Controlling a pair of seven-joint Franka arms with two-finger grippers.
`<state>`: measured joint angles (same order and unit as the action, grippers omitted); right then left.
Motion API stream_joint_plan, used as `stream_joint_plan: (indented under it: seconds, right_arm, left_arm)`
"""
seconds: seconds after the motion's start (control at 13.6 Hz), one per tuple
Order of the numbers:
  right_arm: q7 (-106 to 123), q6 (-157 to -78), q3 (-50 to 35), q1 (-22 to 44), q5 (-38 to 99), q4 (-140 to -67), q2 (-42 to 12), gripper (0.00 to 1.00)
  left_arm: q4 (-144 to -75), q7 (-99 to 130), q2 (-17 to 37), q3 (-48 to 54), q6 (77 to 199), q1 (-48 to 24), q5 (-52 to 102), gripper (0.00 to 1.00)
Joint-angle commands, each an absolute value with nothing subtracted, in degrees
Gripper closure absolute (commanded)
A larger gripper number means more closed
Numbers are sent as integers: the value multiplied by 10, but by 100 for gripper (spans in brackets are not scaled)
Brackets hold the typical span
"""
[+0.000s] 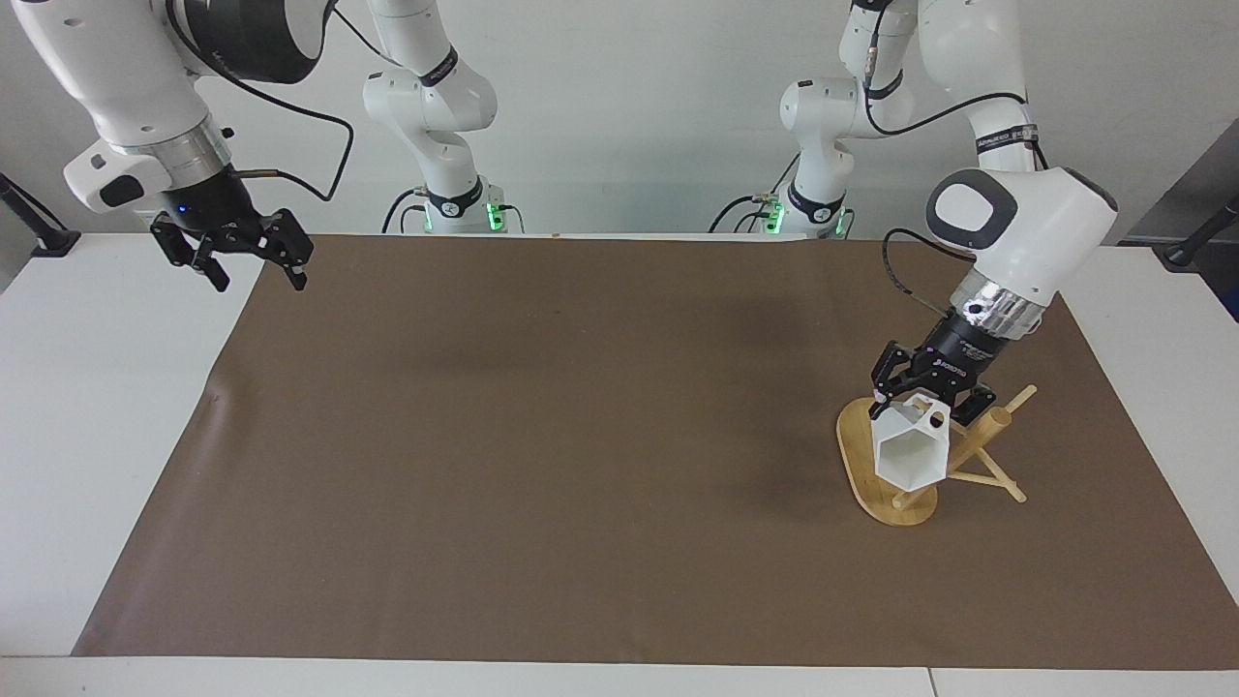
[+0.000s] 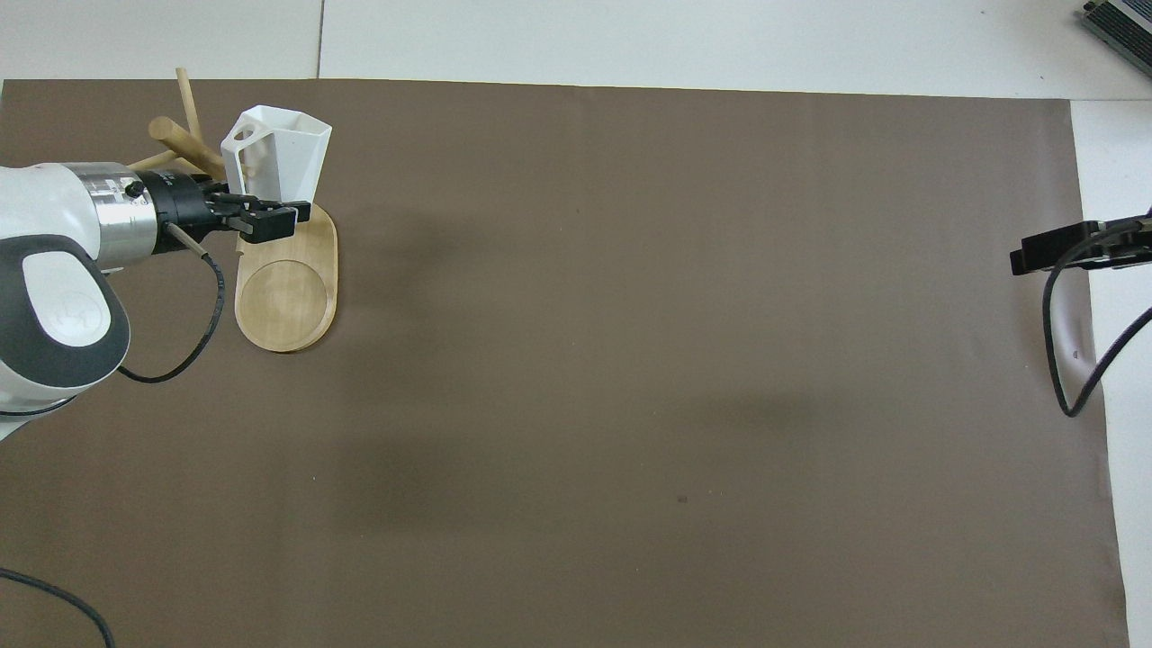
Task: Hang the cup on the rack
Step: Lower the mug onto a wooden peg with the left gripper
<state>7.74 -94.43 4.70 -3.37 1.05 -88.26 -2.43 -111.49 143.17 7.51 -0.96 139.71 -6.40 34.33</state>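
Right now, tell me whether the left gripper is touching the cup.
Touching. In the facing view the left gripper is shut on the cup, with no gap at the wall beside the handle, holding it over the rack.

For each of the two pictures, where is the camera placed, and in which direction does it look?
Facing view: high across the table, looking toward the robots; both arms and bases show, the right tool open in the air.
Overhead view: above the robots' end, looking steeply down and forward; only forearms and tools show.
Shared: the left tool holding the cup at the rack, on the brown mat.
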Motion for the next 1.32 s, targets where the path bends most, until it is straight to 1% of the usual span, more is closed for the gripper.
stream_joint_plan:
  seconds: [0.0,0.44,0.95,1.03,1.1,1.17,1.25]
  right_arm:
    - [84,-957,55,-33,3,-903,-9,0]
    - [81,-956,55,-32,-14,-904,-9,0]
    - [56,-954,32,-32,-14,-903,-8,0]
    - [56,-954,32,-32,-14,-903,-8,0]
    - [56,-954,32,-32,-14,-903,-8,0]
    - [56,-954,33,-33,-14,-903,-8,0]
    - [57,-954,33,-33,-15,-903,-8,0]
  left_arm:
    - [-1134,1466,68,-9,1424,-63,335,100]
    - [-1155,1522,63,-9,1443,-55,335,100]
    - [-1165,1566,61,-9,1455,-55,335,100]
    - [-1165,1566,62,-9,1455,-55,335,96]
    - [-1165,1566,61,-9,1454,-56,334,86]
    - [-1163,1566,61,-9,1450,-56,334,66]
    - [-1161,1565,61,-10,1447,-56,334,48]
